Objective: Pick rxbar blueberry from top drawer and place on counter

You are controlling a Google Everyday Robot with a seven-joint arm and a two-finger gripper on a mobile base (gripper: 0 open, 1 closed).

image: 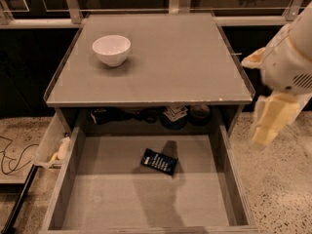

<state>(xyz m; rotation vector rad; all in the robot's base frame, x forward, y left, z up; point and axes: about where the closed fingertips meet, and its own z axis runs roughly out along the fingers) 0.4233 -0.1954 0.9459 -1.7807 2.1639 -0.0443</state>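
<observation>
The rxbar blueberry [159,162], a small dark wrapper with white lettering, lies flat on the grey bottom of the open top drawer [122,199], a little right of its middle. The counter [175,62] is the grey square tabletop above the drawer. My gripper [271,122], a cream-coloured piece under the white arm, hangs at the right, outside the drawer's right wall and above the floor. It is well apart from the bar and holds nothing that I can see.
A white bowl [111,49] stands on the counter's back left. Dark items [175,115] sit in the shadow at the back of the drawer under the counter. A smaller open compartment [52,145] sticks out on the left. Cables [12,155] lie on the speckled floor.
</observation>
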